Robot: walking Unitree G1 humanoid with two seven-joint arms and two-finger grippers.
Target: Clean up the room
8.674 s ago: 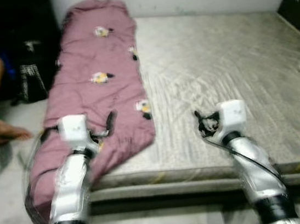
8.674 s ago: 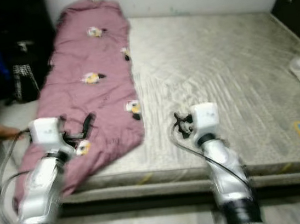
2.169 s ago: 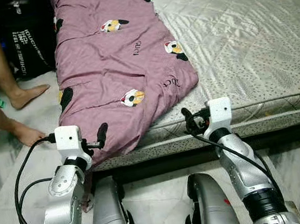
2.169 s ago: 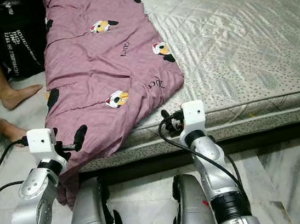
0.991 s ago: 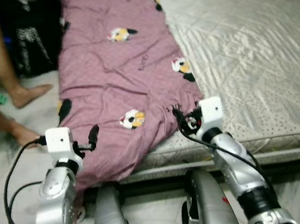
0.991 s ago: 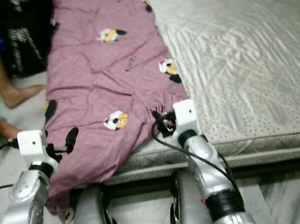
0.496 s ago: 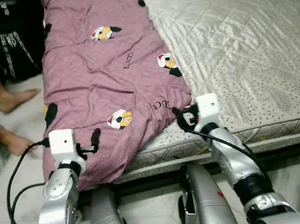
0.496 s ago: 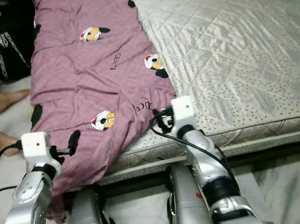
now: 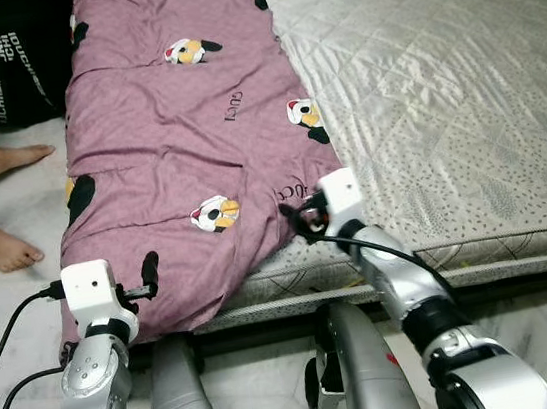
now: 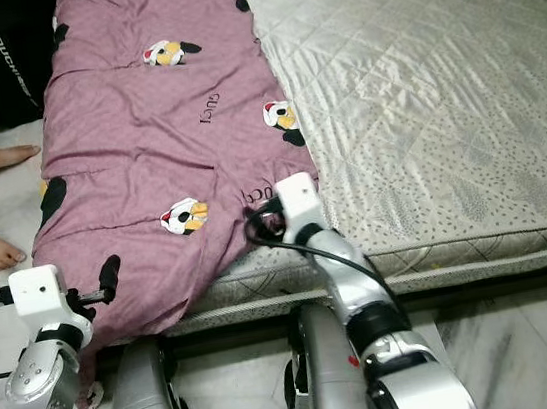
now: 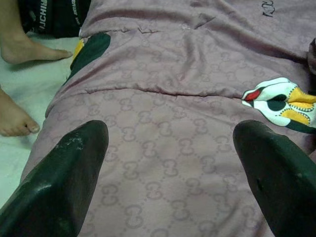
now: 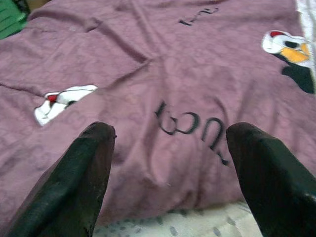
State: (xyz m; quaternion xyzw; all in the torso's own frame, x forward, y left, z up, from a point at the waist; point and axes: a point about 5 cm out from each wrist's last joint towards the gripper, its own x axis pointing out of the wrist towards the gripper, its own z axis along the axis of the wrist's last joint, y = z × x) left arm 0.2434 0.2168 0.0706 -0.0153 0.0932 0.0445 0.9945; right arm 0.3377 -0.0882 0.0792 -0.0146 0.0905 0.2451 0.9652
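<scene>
A purple blanket [image 9: 182, 126] with cartoon prints lies along the left side of the grey quilted mattress [image 9: 440, 92], its near end hanging over the bed's edge. My right gripper [image 9: 297, 217] is open at the blanket's near right corner; in the right wrist view its fingers [image 12: 89, 163] stand wide apart over the black lettering on the cloth. My left gripper [image 9: 150, 274] is open too, just in front of the hanging part of the blanket [image 11: 168, 98], with nothing between its fingers [image 11: 69, 173].
A person's bare feet [image 9: 2, 245] rest on the pale marble floor left of the bed, by a black bag [image 9: 17, 57]. My own legs [image 9: 178, 399] stand against the bed frame. The right part of the mattress is bare.
My right gripper has moved left from the bare mattress edge onto the blanket's corner. The left arm sits lower in the picture. The head camera has shifted slightly.
</scene>
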